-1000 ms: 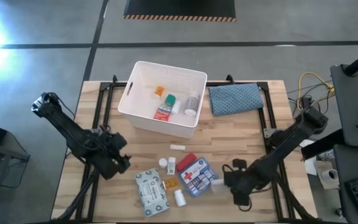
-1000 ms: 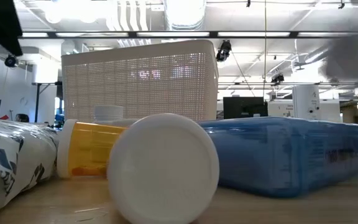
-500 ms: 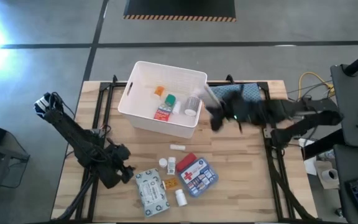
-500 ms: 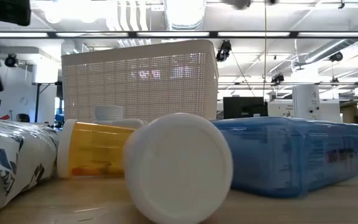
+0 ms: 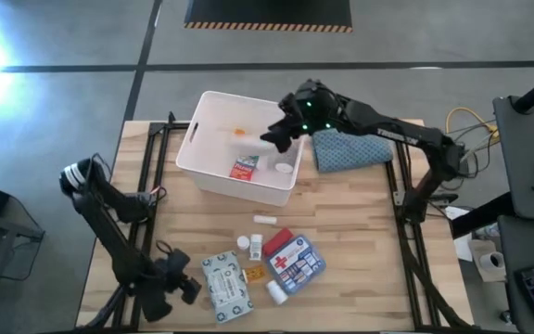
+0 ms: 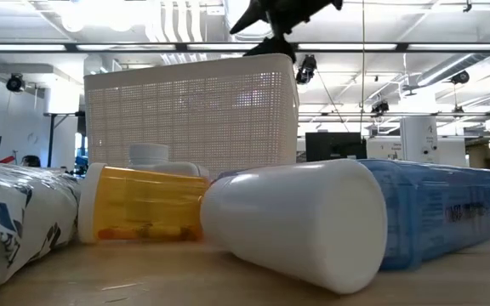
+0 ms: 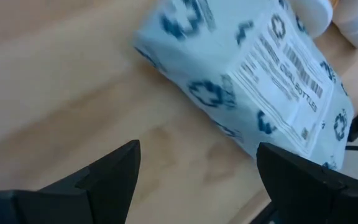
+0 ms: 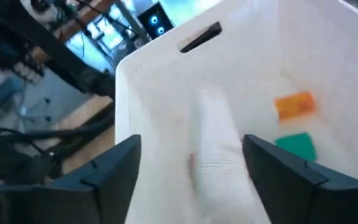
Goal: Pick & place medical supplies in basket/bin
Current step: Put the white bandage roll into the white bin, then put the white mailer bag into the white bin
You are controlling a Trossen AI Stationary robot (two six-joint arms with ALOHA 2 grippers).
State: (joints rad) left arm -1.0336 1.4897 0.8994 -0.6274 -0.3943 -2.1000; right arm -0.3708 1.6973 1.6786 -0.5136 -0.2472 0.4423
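The white basket (image 5: 244,148) stands at the far middle and holds an orange vial (image 8: 294,104), a green cube (image 8: 297,146), a red-and-white box (image 5: 242,169) and a white bottle (image 5: 284,169). My right gripper (image 5: 279,137) hangs open over its right half. A blurred white item (image 8: 215,149), narrower than the gap, shows between its fingers. Near the front edge lie a white pack (image 5: 225,283), a red-cross pouch (image 5: 293,260), an orange vial (image 6: 139,204) and a white bottle (image 6: 300,225) on its side. My left gripper (image 7: 197,186) stands open just left of the pack (image 7: 253,68).
A blue-grey patterned cloth (image 5: 350,147) lies right of the basket. A small white strip (image 5: 264,219) and two small white items (image 5: 248,245) lie between the basket and the pouch. Bare wood shows to the left and right of the supplies.
My right gripper has risen from beside the pouch, swung toward the far edge to over the basket, and opened. My left gripper has moved toward the near edge, down beside the white pack. The white bottle at the front has turned from cap-on to side-on.
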